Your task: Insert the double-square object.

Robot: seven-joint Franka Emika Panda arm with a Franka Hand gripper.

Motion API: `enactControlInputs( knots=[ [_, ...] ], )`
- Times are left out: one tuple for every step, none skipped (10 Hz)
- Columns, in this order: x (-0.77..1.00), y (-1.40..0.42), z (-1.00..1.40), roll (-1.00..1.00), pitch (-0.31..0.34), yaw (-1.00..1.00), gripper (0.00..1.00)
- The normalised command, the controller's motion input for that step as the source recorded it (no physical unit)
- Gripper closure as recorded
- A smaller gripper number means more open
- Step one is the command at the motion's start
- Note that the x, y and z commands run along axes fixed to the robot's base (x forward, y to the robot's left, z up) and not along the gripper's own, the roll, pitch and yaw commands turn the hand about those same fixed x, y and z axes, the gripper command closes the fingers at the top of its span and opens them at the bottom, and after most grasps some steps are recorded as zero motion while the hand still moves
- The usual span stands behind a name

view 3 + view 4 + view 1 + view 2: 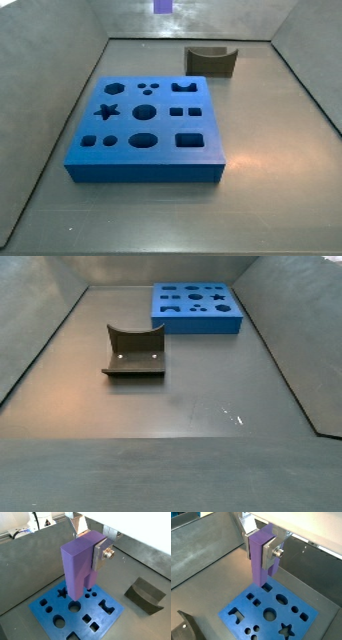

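My gripper (87, 545) is shut on the double-square object (79, 567), a tall purple peg hanging upright between the silver fingers (102, 555). The same grip shows in the other wrist picture, with the gripper (258, 547) round the peg (259, 559). The blue block with shaped holes (75, 612) lies below the peg, also seen in a wrist view (271, 612). In a side view only the peg's lower tip (163, 5) shows at the upper edge, well above the blue block (144, 130). The gripper is out of view in both side views.
A dark grey curved block (211, 60) stands beyond the blue block, apart from it; it also shows in a side view (134, 353) and a wrist view (145, 594). The blue block (197, 306) lies near a corner of the grey-walled bin floor (174, 406).
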Motion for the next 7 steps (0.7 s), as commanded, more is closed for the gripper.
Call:
enactControlInputs(
  knots=[
    [-0.48, 0.00, 0.00, 0.00, -0.150, -0.51, 1.00],
    [0.00, 0.00, -0.12, -0.05, -0.107, -1.00, 1.00],
    [0.00, 0.00, -0.31, 0.00, -0.027, -1.00, 1.00],
    [0.00, 0.00, -0.33, 0.00, -0.021, -1.00, 1.00],
    [0.00, 0.00, -0.40, 0.00, -0.021, -1.00, 1.00],
    [0.01, 0.00, -0.45, -0.03, -0.043, -1.00, 1.00],
    [0.15, 0.00, -0.55, -0.12, -0.080, -0.89, 1.00]
  ],
)
